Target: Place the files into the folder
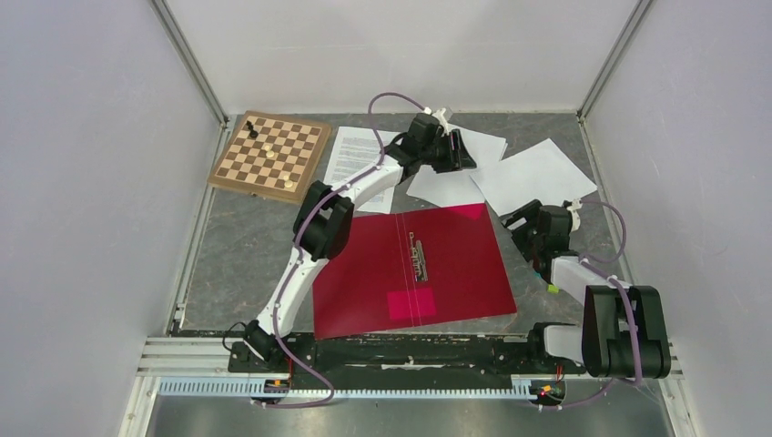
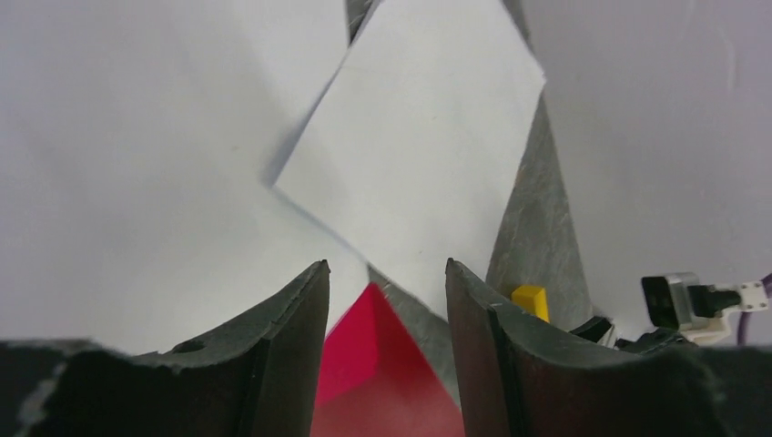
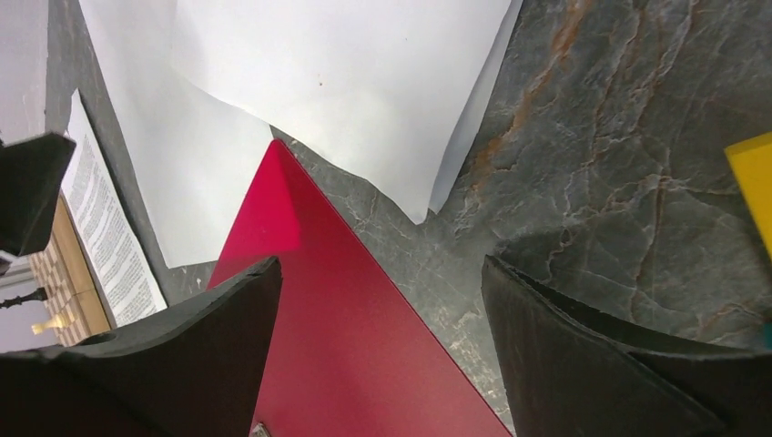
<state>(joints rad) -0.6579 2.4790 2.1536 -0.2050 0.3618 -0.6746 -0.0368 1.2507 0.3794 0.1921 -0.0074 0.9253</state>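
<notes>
The folder (image 1: pixel 455 264) lies open and flat on the table (image 1: pixel 246 255), just beyond the arm bases, its metal clip (image 1: pixel 421 253) down the middle and a pink patch (image 1: pixel 410 303) at the near edge. By its far right corner the right fingers (image 1: pixel 521 220) are spread wide and hold nothing. Farther back the files (image 1: pixel 537 173) lie loose outside the folder: blank sheets overlapping at centre and right, with a printed sheet (image 1: pixel 360 159) to their left. The left fingers (image 1: pixel 462 153) hang over the blank sheets, moderately parted and empty. A chessboard (image 1: pixel 270 155) sits at the far left.
</notes>
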